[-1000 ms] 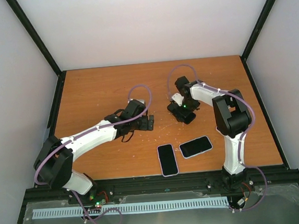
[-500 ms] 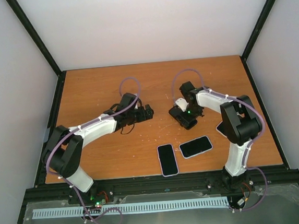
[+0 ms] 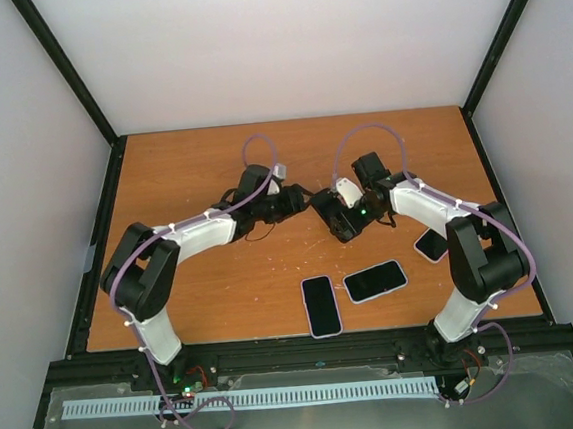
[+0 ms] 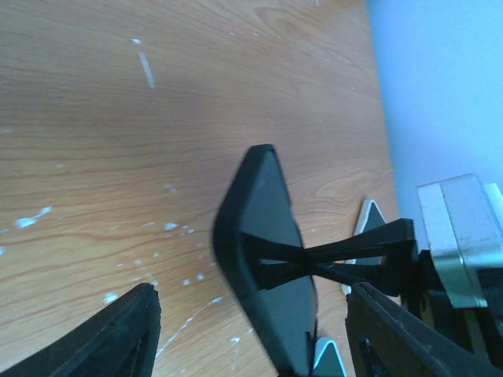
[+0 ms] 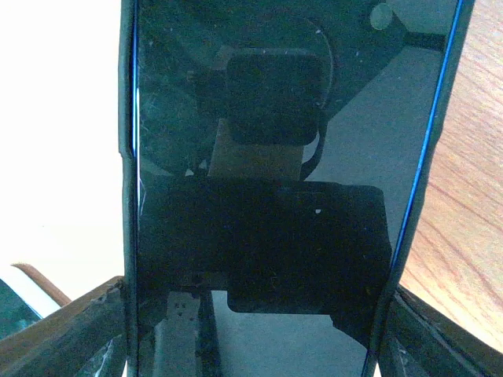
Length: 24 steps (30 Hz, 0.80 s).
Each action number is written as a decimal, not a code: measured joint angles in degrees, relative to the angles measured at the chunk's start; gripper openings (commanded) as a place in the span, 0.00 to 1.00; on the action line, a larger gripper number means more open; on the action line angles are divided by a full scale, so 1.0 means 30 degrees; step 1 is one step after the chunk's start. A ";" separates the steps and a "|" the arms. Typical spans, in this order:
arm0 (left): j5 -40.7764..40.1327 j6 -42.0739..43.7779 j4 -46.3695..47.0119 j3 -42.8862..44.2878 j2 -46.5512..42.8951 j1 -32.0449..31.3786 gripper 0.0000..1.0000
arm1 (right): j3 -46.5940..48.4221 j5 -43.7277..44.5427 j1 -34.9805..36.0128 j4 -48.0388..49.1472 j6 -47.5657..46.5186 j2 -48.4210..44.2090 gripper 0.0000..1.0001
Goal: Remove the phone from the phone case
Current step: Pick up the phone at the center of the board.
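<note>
A phone in a black phone case [image 5: 267, 118] fills the right wrist view, screen toward the camera. My right gripper [image 5: 255, 314] is shut on it across its width, one finger on each long edge. The top view shows that gripper [image 3: 335, 220] near the table's middle, with my left gripper [image 3: 303, 201] facing it from the left. In the left wrist view the cased phone [image 4: 271, 267] stands edge-on and off the table. It sits between the spread fingers of the left gripper [image 4: 251, 334], which is open, with a gap on both sides.
Two loose phones lie near the front edge, one upright [image 3: 322, 305] and one slanted [image 3: 376, 280]. A third phone [image 3: 431, 245] lies beside the right arm. The wooden table [image 3: 192, 163] is flecked with white marks. Black frame posts stand at its corners.
The left arm has swung in toward the table's middle. The left gripper has come up to the phone's end and its jaws have narrowed. The right gripper has closed across the phone.
</note>
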 measured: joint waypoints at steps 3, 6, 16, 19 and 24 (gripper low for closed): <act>0.0357 -0.0415 0.0532 0.0772 0.0896 -0.0474 0.55 | -0.0007 -0.0707 0.0000 0.0189 0.0233 -0.0015 0.63; 0.0736 -0.0794 0.0969 0.1348 0.1858 -0.0954 0.48 | -0.0073 -0.1464 0.0000 0.0350 0.0583 -0.0146 0.63; 0.1275 -0.1333 0.1501 0.2310 0.3402 -0.1530 0.21 | -0.0386 -0.2557 -0.0022 0.0845 0.1268 -0.0495 0.63; 0.1013 -0.1282 0.1858 0.2018 0.3220 -0.1530 0.16 | -0.0474 -0.2667 -0.0022 0.1049 0.1290 -0.0576 0.63; 0.1049 -0.1180 0.2339 0.1960 0.3031 -0.1530 0.05 | -0.0590 -0.2834 -0.0058 0.1319 0.1479 -0.0809 0.73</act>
